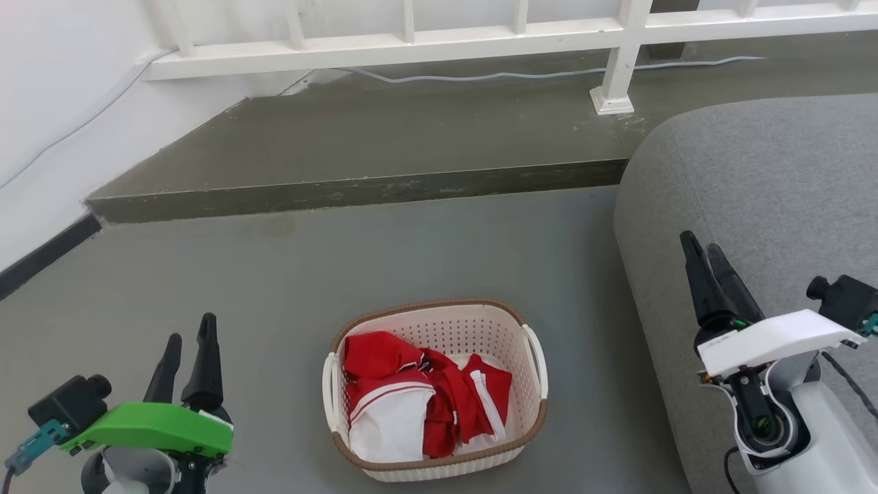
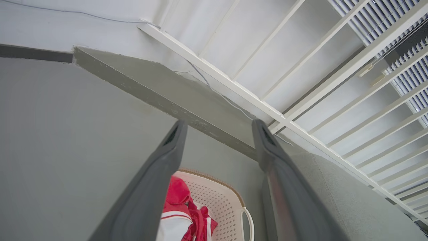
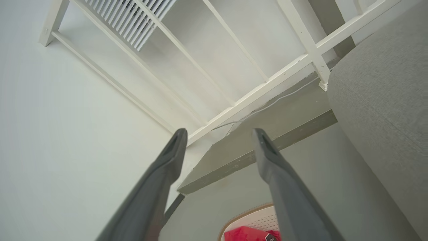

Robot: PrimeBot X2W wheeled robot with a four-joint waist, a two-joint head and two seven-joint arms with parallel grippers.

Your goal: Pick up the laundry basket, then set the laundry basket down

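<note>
The laundry basket [image 1: 518,326] stands on the grey floor at the bottom centre of the head view, cream-white with a brown rim and white side handles, holding red and white clothes [image 1: 411,398]. My left gripper [image 1: 188,336] is open at the lower left, well clear of the basket's left handle. My right gripper [image 1: 703,247] is open at the right, raised in front of the sofa, apart from the basket. Between the spread fingers in the left wrist view, the basket [image 2: 227,204] lies low; in the right wrist view its rim [image 3: 247,214] shows at the bottom edge.
A grey sofa [image 1: 768,206] fills the right side, close to the basket. A raised grey step [image 1: 357,192] crosses behind, with a white railing [image 1: 411,44] and a cable on it. A white wall [image 1: 41,123] stands at the left. Bare floor lies between the basket and the step.
</note>
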